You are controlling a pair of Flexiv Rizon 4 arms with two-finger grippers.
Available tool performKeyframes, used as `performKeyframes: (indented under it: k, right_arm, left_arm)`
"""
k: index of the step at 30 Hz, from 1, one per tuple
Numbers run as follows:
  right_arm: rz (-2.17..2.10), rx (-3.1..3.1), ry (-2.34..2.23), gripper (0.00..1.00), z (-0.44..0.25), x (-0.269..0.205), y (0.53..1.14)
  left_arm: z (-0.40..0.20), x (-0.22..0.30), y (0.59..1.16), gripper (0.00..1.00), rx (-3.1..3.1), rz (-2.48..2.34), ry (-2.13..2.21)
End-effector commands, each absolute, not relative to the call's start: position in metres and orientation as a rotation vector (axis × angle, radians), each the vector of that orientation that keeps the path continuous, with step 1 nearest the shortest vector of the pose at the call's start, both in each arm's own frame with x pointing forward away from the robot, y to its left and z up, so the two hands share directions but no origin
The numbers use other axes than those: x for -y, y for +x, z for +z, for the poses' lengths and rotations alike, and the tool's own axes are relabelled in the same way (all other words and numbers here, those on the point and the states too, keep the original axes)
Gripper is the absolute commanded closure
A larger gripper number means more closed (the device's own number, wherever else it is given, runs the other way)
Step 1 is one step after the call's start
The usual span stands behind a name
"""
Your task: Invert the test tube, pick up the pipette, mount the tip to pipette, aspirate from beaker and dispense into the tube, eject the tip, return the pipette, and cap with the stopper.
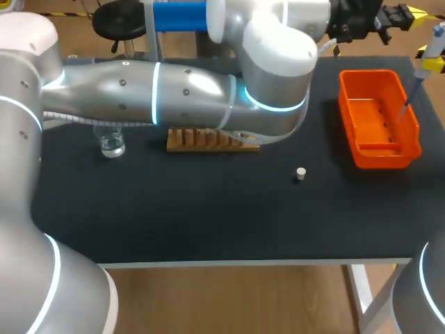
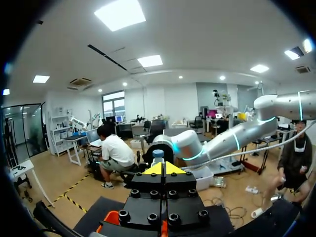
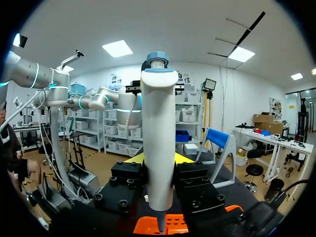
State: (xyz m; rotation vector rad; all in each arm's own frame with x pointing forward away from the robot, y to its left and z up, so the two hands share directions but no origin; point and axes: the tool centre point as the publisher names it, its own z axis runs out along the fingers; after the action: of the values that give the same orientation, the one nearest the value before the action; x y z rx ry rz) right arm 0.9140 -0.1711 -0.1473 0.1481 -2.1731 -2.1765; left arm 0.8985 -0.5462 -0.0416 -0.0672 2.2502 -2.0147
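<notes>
The left arm (image 1: 174,90) looms nearest in the head view. It stretches from the left edge across the back of the table (image 1: 208,216) toward the far right corner. In the left wrist view the left gripper (image 2: 163,168) has its fingers pressed together with nothing between them, and a corner of the orange bin (image 1: 384,157) shows beneath it.

The right gripper (image 3: 159,159) has its fingers clamped on the white body of the pipette (image 3: 159,128) from both sides. The pipette is held upright, its blue-topped head above the fingers and its narrow end pointing down at the bin. In the head view the pipette hangs at the table's far right, and its thin tip reaches down inside the bin near the right wall.

A glass beaker (image 1: 111,144) stands at the table's left, partly under the left arm. The wooden rack (image 1: 208,140) stands near it to the right. The small pale stopper (image 1: 300,174) sits alone on the dark table between rack and bin, apart from both.
</notes>
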Motion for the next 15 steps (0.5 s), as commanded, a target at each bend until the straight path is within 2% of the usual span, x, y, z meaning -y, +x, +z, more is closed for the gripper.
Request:
performKeyframes:
  k: [1,15]
  right_arm:
    - [-2.174,2.176,0.148,1.00,-0.146,0.171,0.914]
    - [-2.174,2.176,0.148,1.00,-0.146,0.171,0.914]
  left_arm:
    - [-0.049,0.572,0.902,1.00,-2.192,-2.065,-0.074]
    - [-0.050,0.583,0.906,1.00,-2.185,-2.077,-0.076]
